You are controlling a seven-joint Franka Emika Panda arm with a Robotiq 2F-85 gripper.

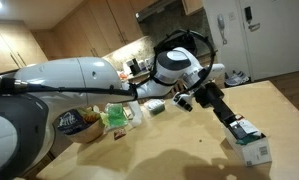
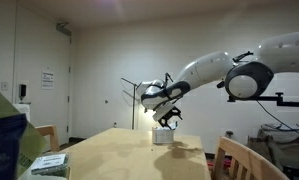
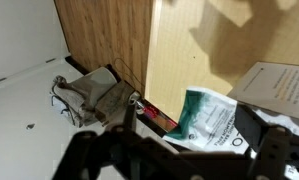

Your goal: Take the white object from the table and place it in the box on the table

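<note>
In an exterior view, the robot's arm [image 1: 79, 75] stretches over the wooden table [image 1: 169, 150]. Its gripper [image 1: 234, 124] points down, directly above the white carton [image 1: 255, 150]. From this angle the spread of the jaws cannot be judged, but the green-and-white packet shows at the carton's top. A cluster of snack bags [image 1: 89, 122] lies well behind the tool, back along the arm. In an exterior view from across the room, the gripper [image 2: 169, 119] hangs just over the carton [image 2: 165, 136], which stands on the table [image 2: 119, 155] right beneath the tool. The tool and carton are small and dim here, so neither the jaws' stance nor the packet is clear. A blue snack bag [image 2: 4, 140] and a flat pack [image 2: 49, 162] sit well apart from the tool, close to the camera. In the wrist view, the gripper [image 3: 179, 146] is spread wide, its two dark fingers [image 3: 84, 150] standing far apart at the bottom of the picture. The white packet [image 3: 209, 118], marked with a green-teal patch, lies just below the tool in the gap between the fingers, and no finger visibly presses on it. A white printed panel [image 3: 284, 85] lies beyond one finger. A crumpled grey-brown heap [image 3: 94, 95] lies on the floor beyond the other, with the table's wood ahead of the tool. Whether the panel belongs to the carton cannot be told.
</note>
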